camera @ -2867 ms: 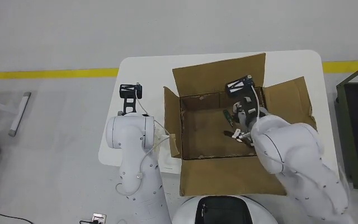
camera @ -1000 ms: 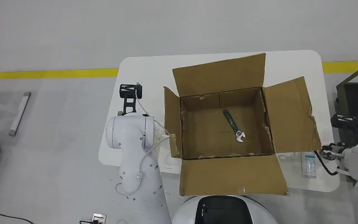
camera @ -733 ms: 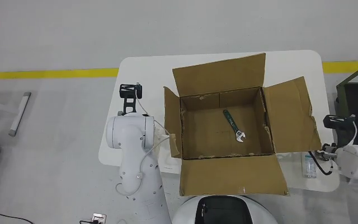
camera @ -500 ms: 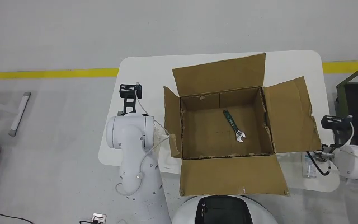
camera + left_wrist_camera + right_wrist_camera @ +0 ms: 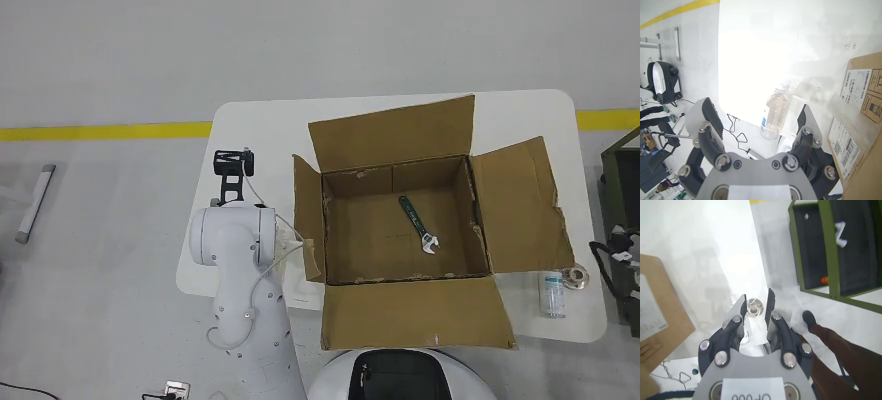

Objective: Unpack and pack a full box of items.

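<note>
An open cardboard box (image 5: 370,240) stands in the middle of the white table (image 5: 260,130). A green-handled wrench (image 5: 418,224) lies on its floor. To the right of the box, a clear bottle (image 5: 553,293) lies beside a round metal flange (image 5: 574,276). My right gripper (image 5: 610,258) hangs past the table's right edge, open, with the flange (image 5: 754,308) on the table seen through the gap of my right gripper (image 5: 757,296). My left gripper (image 5: 756,106) is open over the table's left side (image 5: 232,165), above a second clear bottle (image 5: 775,117) lying by the box wall (image 5: 857,106).
The box's four flaps are folded outward, the right flap (image 5: 520,200) reaching toward the bottle and flange. A green metal rack (image 5: 625,170) stands just beyond the table's right edge. Bare table lies left of the box.
The right arm came out of the box and went to the table's right side. It let go of the metal flange beside the bottle and drew back right. The left arm has not moved.
</note>
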Available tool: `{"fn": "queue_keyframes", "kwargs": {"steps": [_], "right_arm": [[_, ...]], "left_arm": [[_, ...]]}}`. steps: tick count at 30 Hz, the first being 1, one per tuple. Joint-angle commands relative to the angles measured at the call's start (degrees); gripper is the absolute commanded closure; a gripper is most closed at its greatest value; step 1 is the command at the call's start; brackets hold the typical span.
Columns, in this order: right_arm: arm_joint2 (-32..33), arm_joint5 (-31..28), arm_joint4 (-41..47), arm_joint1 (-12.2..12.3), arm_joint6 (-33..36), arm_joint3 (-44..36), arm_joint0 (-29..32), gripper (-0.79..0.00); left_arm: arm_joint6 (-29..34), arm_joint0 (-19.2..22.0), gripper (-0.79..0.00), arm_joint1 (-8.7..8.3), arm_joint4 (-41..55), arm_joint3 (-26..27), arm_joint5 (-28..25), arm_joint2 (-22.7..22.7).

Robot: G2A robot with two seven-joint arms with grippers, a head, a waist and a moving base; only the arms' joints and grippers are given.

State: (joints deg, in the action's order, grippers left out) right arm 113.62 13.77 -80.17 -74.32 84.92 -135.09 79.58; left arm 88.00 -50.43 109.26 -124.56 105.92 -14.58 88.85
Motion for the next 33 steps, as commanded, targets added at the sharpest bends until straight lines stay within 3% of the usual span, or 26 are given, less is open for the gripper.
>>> {"fn": "queue_keyframes", "kwargs": {"steps": [1,8,14,19,25,29,33], "right_arm": [[0.14,-1.58,0.83,0.32,-1.95,0.44,-3.56,-0.018],[-5.1,-5.13,3.83,1.17,-3.82,0.44,-13.74,0.0],[-16.52,-5.5,6.09,1.21,-3.29,0.44,-18.82,0.0],[-27.8,-5.42,4.09,1.0,-0.01,0.44,-19.56,0.0],[-41.68,-4.79,-1.92,0.16,1.36,13.95,-23.38,-0.102],[-47.27,-2.94,-2.53,-0.84,1.35,23.92,-27.3,-0.163],[-50.87,-1.74,-2.59,-1.78,1.73,30.96,-30.66,-0.299]], "left_arm": [[0.0,0.0,-0.785,0.0,0.0,0.0,0.0,0.0],[0.0,0.0,-0.785,0.0,0.0,0.0,0.0,0.0],[0.0,0.0,-0.785,0.0,0.0,0.0,0.0,0.0],[0.0,0.0,-0.785,0.0,0.0,0.0,0.0,0.0],[0.0,0.0,-0.785,0.0,0.0,0.0,0.0,0.0],[0.0,0.0,-0.785,0.0,0.0,0.0,0.0,0.0],[0.0,0.0,-0.785,0.0,0.0,0.0,0.0,0.0]]}}
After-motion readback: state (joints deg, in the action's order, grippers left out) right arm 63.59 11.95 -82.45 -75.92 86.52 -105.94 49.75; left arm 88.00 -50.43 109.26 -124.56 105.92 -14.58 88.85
